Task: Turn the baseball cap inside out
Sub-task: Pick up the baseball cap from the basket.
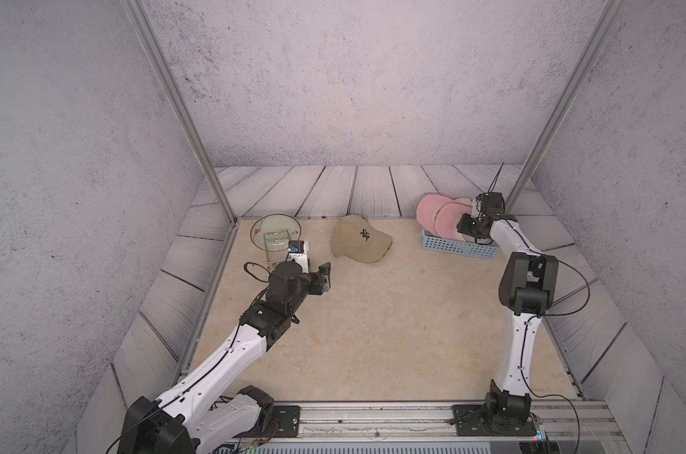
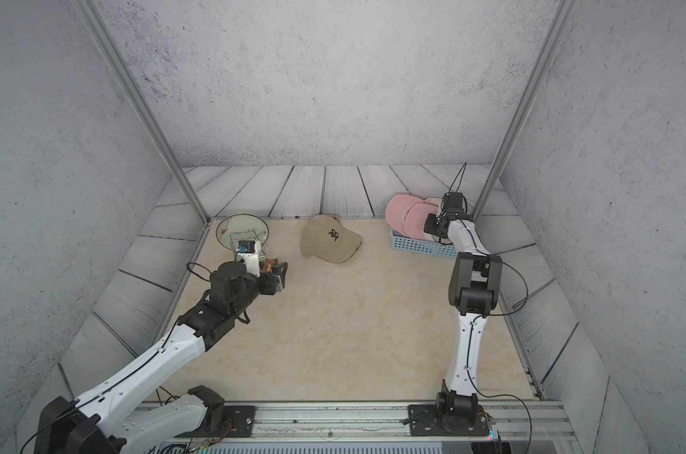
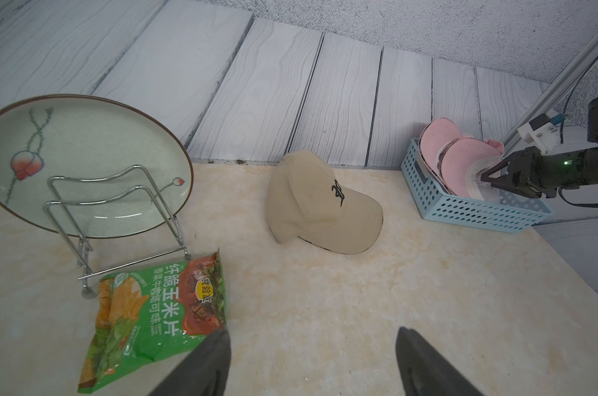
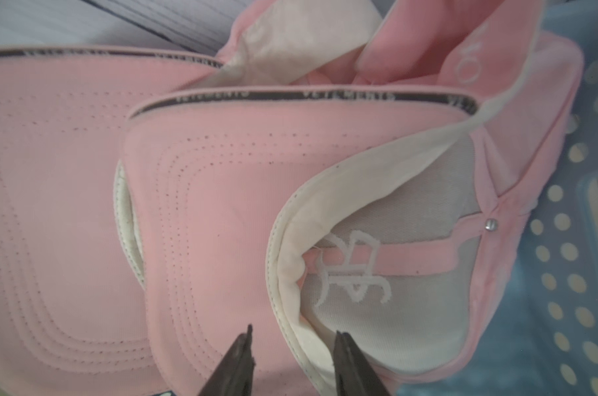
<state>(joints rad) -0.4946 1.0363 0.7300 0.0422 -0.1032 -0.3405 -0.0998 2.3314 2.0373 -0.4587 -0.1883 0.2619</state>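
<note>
Nearest the arm bases, the left claw (image 3: 313,331) is held above the marbled surface (image 1: 373,334) with its jaws wide apart and nothing between them. Just beyond it a green snack bag (image 3: 160,308) is seen lying flat, and behind that a pale green plate (image 3: 85,164) is propped upright in a wire rack (image 3: 178,229).

Further back, near the middle of the surface, a beige baseball cap (image 1: 359,239) is laid right side out, brim toward the right arm, well apart from both claws and untouched.

At the far right corner a blue perforated basket (image 1: 451,249) is set, and pink baseball caps are stacked in it. The right claw (image 4: 294,332) is lowered onto the front pink baseball cap (image 4: 222,212). Its jaws are seen partly apart, astride the cream-lined rim (image 4: 284,291) where the crown meets the brim. That rim is not yet pinched. The cap's lining and the back of its embroidery are exposed to the wrist camera, so the crown is taken to be inside out.

The step in hand is judged to be the pick-up: a pink cap is being seized. Next, a firm pinch on the rim alone is called for, so that the second pink cap (image 4: 50,171) behind is not dragged out. A lift clear of the basket is then needed.
</note>
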